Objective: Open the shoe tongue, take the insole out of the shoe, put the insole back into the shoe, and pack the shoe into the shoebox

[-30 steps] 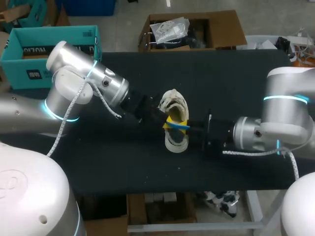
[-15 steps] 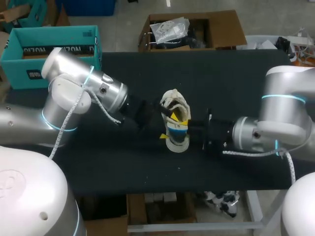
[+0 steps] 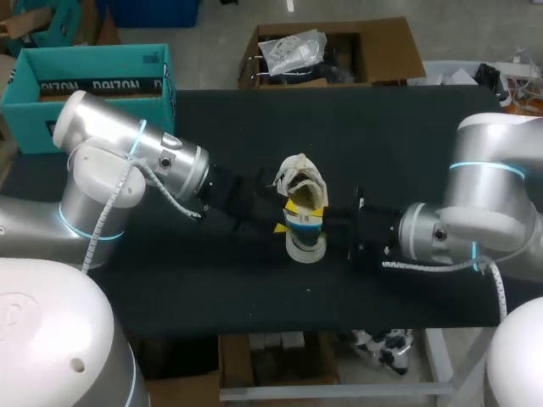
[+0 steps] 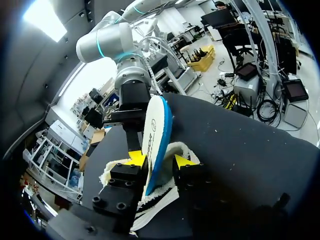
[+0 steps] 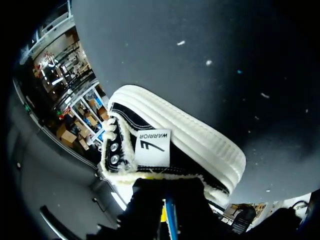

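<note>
The shoe [image 3: 303,182] is set at the middle of the table [image 3: 399,136], and the insole [image 4: 156,127] is stood on edge over its opening, with its lower end down in the fleecy lining. The left gripper [image 4: 157,161] is spread, with the insole between its tips: one tip is laid against it, the other is seen just apart. The right gripper [image 5: 168,214] is pressed together on the insole's edge, as far as its own view shows. The step in hand is judged to be either the insole's removal or its return; which of the two cannot be told. The risk lies in that single pinch. If the insole is pulled or pushed at a slant, it may be bent against the collar. The light shoe may also be dragged or tipped, since nothing is seen holding it down. Should the pinch be loosened, the insole could be dropped beside the shoe.
</note>
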{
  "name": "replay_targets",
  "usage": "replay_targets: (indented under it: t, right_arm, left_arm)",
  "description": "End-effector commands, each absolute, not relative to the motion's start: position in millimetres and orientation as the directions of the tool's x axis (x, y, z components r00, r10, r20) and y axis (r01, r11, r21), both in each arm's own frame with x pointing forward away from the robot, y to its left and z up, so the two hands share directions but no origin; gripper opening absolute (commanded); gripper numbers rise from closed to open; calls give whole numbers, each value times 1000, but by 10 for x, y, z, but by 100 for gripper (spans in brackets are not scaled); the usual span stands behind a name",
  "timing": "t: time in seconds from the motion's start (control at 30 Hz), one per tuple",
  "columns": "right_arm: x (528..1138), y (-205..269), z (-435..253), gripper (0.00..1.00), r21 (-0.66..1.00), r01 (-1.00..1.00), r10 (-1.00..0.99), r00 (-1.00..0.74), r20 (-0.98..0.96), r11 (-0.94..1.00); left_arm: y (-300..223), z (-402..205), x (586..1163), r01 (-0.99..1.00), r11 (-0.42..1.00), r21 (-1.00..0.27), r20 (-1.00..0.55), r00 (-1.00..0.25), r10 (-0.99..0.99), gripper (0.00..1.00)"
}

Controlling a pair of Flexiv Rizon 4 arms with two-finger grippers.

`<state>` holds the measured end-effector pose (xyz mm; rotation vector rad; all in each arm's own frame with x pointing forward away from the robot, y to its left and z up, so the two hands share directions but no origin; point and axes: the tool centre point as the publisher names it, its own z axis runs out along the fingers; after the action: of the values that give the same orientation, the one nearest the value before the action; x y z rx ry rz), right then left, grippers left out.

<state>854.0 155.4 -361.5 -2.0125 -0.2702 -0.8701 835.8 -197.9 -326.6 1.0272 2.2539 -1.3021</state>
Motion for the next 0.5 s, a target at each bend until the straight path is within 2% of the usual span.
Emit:
replay_targets:
  t: [0.03, 0.33, 0.37, 0.4, 0.43, 0.5]
  right_arm:
    - [8512, 1558, -3633, 0, -653, 489, -151, 723, 675, -579]
    - [8489, 1567, -3612, 1, -647, 484, -153, 719, 678, -589]
    - [8477, 1569, -3596, 29, -641, 483, -149, 718, 680, -597]
    - [8460, 1570, -3578, 39, -635, 481, -146, 716, 682, -604]
    - [8441, 1572, -3562, 46, -629, 482, -141, 715, 684, -611]
    - [8397, 1578, -3526, 48, -619, 482, -131, 715, 687, -620]
  left_arm:
    - [-1985, -3289, 8350, 733, 312, -604, -611, -678, 409, 0]
    - [-1995, -3320, 8379, 744, 312, -590, -619, -666, 416, 0]
    - [-1995, -3322, 8380, 746, 312, -589, -621, -664, 416, 0]
    - [-1995, -3323, 8381, 747, 311, -588, -622, -663, 416, 0]
    - [-1995, -3324, 8382, 748, 310, -587, -624, -662, 416, 0]
    - [-1994, -3326, 8383, 750, 309, -584, -627, -659, 416, 0]
